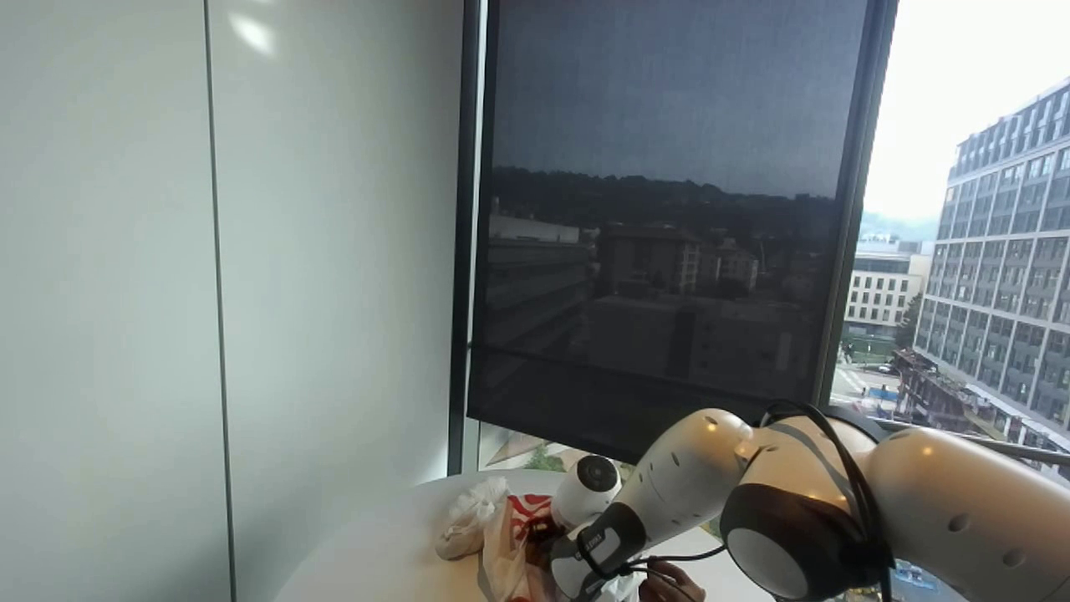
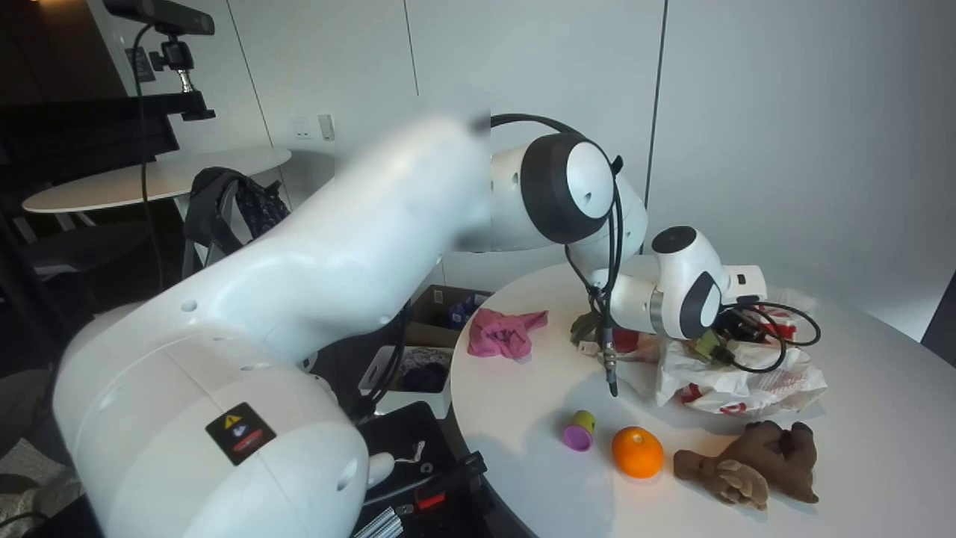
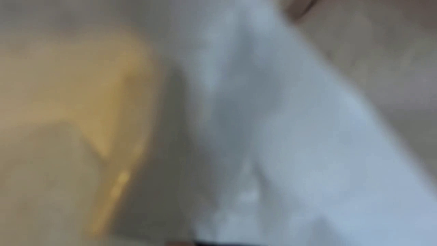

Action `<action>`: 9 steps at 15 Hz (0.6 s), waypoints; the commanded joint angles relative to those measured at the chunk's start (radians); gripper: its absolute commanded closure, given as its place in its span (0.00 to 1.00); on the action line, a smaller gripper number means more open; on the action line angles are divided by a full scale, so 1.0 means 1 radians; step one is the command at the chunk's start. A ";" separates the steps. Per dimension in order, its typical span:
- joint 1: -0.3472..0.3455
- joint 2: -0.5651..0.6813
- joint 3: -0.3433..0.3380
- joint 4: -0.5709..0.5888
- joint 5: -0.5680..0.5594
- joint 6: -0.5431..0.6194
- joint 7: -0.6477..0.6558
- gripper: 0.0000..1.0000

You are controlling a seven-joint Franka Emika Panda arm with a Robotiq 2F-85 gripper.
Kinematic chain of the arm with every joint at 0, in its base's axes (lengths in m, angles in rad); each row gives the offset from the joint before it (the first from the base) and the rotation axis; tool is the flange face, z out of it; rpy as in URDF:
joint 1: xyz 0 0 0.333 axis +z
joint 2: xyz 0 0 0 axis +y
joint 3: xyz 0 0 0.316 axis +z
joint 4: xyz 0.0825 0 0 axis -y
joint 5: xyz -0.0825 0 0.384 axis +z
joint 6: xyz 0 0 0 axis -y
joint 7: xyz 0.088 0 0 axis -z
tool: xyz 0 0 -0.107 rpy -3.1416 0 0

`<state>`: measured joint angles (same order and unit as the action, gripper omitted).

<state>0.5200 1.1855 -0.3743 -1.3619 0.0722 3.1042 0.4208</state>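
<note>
We see the jaws down at the plastic bag (image 2: 732, 387) on the worktop (image 2: 881, 448), but cannot tell how far open they are or whether they hold anything.

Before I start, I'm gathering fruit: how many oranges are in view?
1: the orange sits between the small tub and the brown plush toy. More may hide behind the plastic bag.

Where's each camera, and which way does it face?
An exterior view: beside the arm, facing the blind; arm enters at right.
An exterior view: near the arm's shoulder, looking across the table; most of the arm shows.
Wrist view: on the wrist, close to blurred material; robot parts indistinct.
Both exterior views share arm, table and bag.
</note>
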 commanded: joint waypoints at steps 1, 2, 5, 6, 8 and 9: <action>0.015 0.046 -0.041 0.067 0.011 -0.014 0.005 0.48; 0.015 0.050 -0.044 0.067 0.011 -0.012 0.005 0.57; 0.005 0.018 -0.012 0.031 0.004 -0.024 -0.019 0.62; 0.003 -0.016 0.009 -0.006 -0.006 -0.034 -0.042 0.62; 0.001 -0.091 0.044 -0.086 -0.022 -0.087 -0.080 0.62; 0.003 -0.127 0.056 -0.120 -0.033 -0.121 -0.094 0.62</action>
<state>0.5213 1.1745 -0.3714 -1.3595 0.0651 3.0661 0.3859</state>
